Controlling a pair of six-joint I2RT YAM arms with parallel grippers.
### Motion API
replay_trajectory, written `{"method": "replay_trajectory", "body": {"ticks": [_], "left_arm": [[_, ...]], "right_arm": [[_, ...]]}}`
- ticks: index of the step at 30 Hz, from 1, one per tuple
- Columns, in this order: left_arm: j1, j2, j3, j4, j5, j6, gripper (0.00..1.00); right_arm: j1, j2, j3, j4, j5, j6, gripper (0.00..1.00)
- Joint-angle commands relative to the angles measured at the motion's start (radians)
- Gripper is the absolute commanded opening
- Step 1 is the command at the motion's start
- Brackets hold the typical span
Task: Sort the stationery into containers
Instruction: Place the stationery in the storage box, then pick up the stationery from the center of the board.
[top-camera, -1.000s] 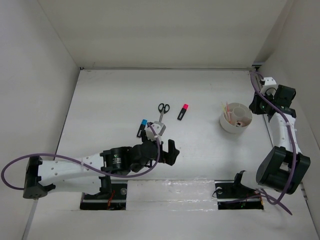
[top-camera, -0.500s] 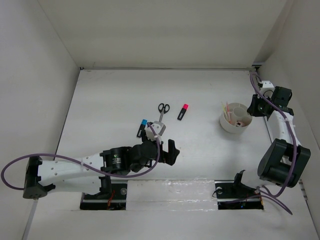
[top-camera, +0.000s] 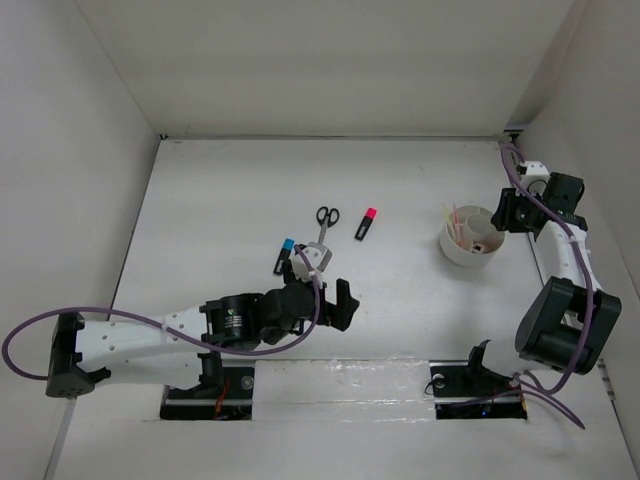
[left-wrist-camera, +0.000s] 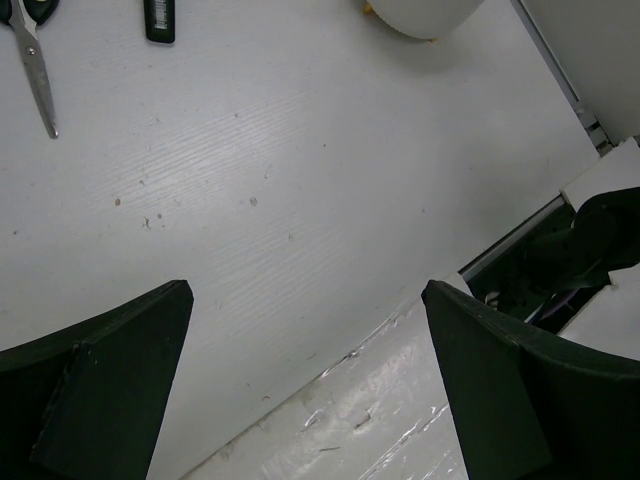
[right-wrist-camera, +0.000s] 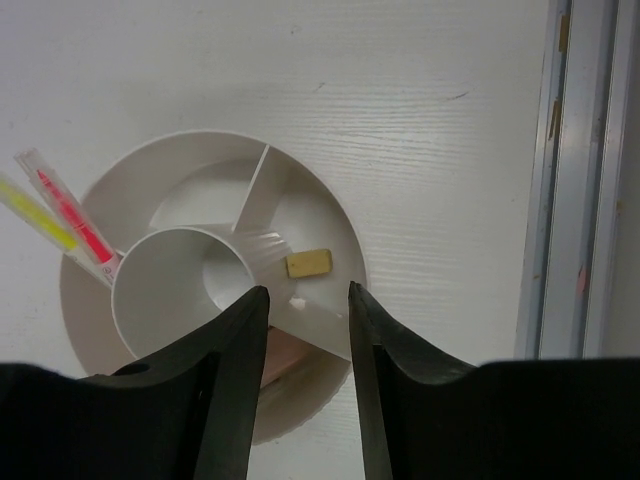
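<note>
The round white tub (top-camera: 472, 238) stands at the right. In the right wrist view (right-wrist-camera: 330, 215) its compartments hold a tan eraser (right-wrist-camera: 307, 263), a pink eraser (right-wrist-camera: 285, 356), a thin red pen (right-wrist-camera: 70, 205) and a pale yellow stick (right-wrist-camera: 35, 212). My right gripper (top-camera: 503, 213) hangs open and empty over the tub's right side (right-wrist-camera: 305, 295). Black-handled scissors (top-camera: 326, 222), the pink-capped marker (top-camera: 365, 224) and the blue-capped marker (top-camera: 285, 254) lie mid-table. My left gripper (top-camera: 322, 290) is wide open and empty, just near of them (left-wrist-camera: 306, 290). The scissors (left-wrist-camera: 35, 70) and a marker (left-wrist-camera: 160, 18) show at its view's top.
A metal rail (right-wrist-camera: 570, 170) runs along the table's right edge, close to the tub. The table's near edge with a shiny strip (left-wrist-camera: 400, 400) lies under the left gripper. The right arm's base (left-wrist-camera: 590, 250) is to its right.
My right gripper has moved down over the tub's right side and is opening. The left arm and the items on the table have not moved.
</note>
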Motion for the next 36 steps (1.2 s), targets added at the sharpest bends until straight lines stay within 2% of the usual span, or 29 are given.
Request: {"method": "replay_trajectory", "body": {"ticks": [1, 6, 9, 10, 11, 12, 13, 14, 15, 16, 17, 19, 20, 22, 23, 25, 26, 28, 29, 30, 32, 33, 34, 36], "left_arm": [[0.001, -0.008, -0.010, 0.031, -0.007, 0.013, 1.00], [0.001, -0.008, -0.001, -0.015, -0.075, -0.029, 1.00], [0.001, 0.030, 0.019, -0.068, -0.142, -0.088, 1.00], [0.001, 0.044, 0.034, -0.082, -0.158, -0.101, 1.00], [0.001, 0.061, 0.060, -0.099, -0.173, -0.113, 1.00], [0.001, 0.102, 0.079, -0.137, -0.202, -0.142, 1.00], [0.015, 0.125, 0.099, -0.156, -0.202, -0.151, 1.00], [0.045, 0.149, 0.122, -0.168, -0.175, -0.151, 1.00], [0.138, 0.188, 0.149, -0.168, -0.077, -0.151, 1.00], [0.188, 0.202, 0.150, -0.138, -0.020, -0.136, 1.00], [0.238, 0.211, 0.150, -0.126, 0.029, -0.126, 1.00], [0.362, 0.234, 0.150, -0.113, 0.122, -0.113, 1.00], [0.395, 0.234, 0.150, -0.113, 0.123, -0.113, 1.00], [0.458, 0.265, 0.186, -0.153, 0.100, -0.113, 1.00], [0.472, 0.274, 0.196, -0.183, 0.083, -0.125, 1.00], [0.507, 0.292, 0.211, -0.193, 0.074, -0.125, 1.00], [0.548, 0.317, 0.225, -0.193, 0.115, -0.097, 1.00], [0.593, 0.341, 0.225, -0.130, 0.182, -0.041, 1.00], [0.605, 0.369, 0.225, -0.130, 0.184, -0.024, 1.00], [0.605, 0.384, 0.243, -0.139, 0.165, -0.024, 1.00], [0.605, 0.421, 0.290, -0.182, 0.126, -0.012, 1.00], [0.614, 0.465, 0.311, -0.194, 0.106, 0.003, 1.00], [0.615, 0.493, 0.332, -0.223, 0.106, 0.038, 1.00], [0.653, 0.570, 0.380, -0.240, 0.112, 0.065, 1.00]], "right_arm": [[-0.002, -0.004, 0.023, 0.041, -0.023, 0.008, 0.44], [-0.002, -0.041, 0.097, 0.021, -0.023, 0.017, 0.44], [-0.002, -0.075, 0.158, 0.010, -0.023, 0.053, 0.48], [0.007, -0.084, 0.173, -0.004, -0.004, 0.062, 0.54], [0.025, -0.098, 0.206, -0.004, 0.029, 0.086, 0.54], [0.088, -0.108, 0.244, -0.030, 0.115, 0.086, 0.60], [0.126, -0.109, 0.244, -0.045, 0.166, 0.086, 0.60], [0.168, -0.109, 0.294, -0.064, 0.225, 0.086, 0.71], [0.212, -0.109, 0.322, -0.105, 0.285, 0.109, 0.90], [0.254, -0.109, 0.347, -0.119, 0.390, 0.128, 1.00], [0.333, -0.118, 0.367, -0.119, 0.455, 0.161, 1.00], [0.412, -0.141, 0.433, -0.157, 0.581, 0.276, 1.00], [0.488, -0.141, 0.465, -0.180, 0.639, 0.318, 1.00], [0.521, -0.180, 0.516, -0.199, 0.520, 0.347, 1.00], [0.530, -0.199, 0.516, -0.170, 0.324, 0.347, 1.00], [0.530, -0.275, 0.417, -0.092, 0.145, 0.356, 1.00], [0.530, -0.303, 0.378, 0.003, 0.087, 0.390, 1.00], [0.530, -0.380, 0.277, 0.088, 0.011, 0.451, 1.00], [0.539, -0.397, 0.263, 0.102, 0.022, 0.499, 1.00], [0.562, -0.408, 0.263, 0.093, 0.110, 0.513, 1.00], [0.703, -0.388, 0.326, 0.018, 0.277, 0.522, 1.00], [0.758, -0.373, 0.354, -0.064, 0.386, 0.531, 1.00], [0.850, -0.359, 0.368, -0.074, 0.519, 0.531, 1.00], [0.892, -0.349, 0.338, 0.009, 0.528, 0.582, 1.00]]}}
